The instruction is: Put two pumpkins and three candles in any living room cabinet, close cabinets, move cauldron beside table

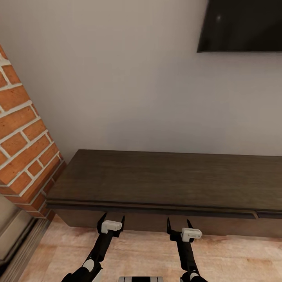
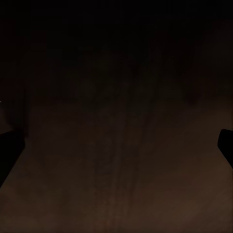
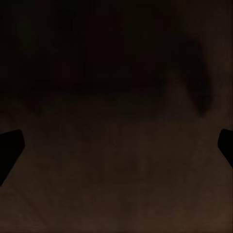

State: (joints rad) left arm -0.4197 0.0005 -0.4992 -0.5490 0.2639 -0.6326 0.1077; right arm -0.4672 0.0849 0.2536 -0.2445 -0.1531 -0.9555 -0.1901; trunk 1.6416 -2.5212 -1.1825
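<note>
The long, low dark brown cabinet stands against the pale wall, its top bare and its fronts looking flush and shut. My left gripper is open, its fingertips right at the cabinet's front below the top edge. A little to the right, my right gripper is also open, equally close to the front. Both wrist views look straight at dark brown wood, the cabinet front, with nothing between the fingers. The pumpkins, candles and cauldron are out of view.
A red brick column stands close on the left, touching the cabinet's left end. A dark wall-mounted screen hangs at the upper right. Pale wood floor lies under my arms, with a door track at the lower left.
</note>
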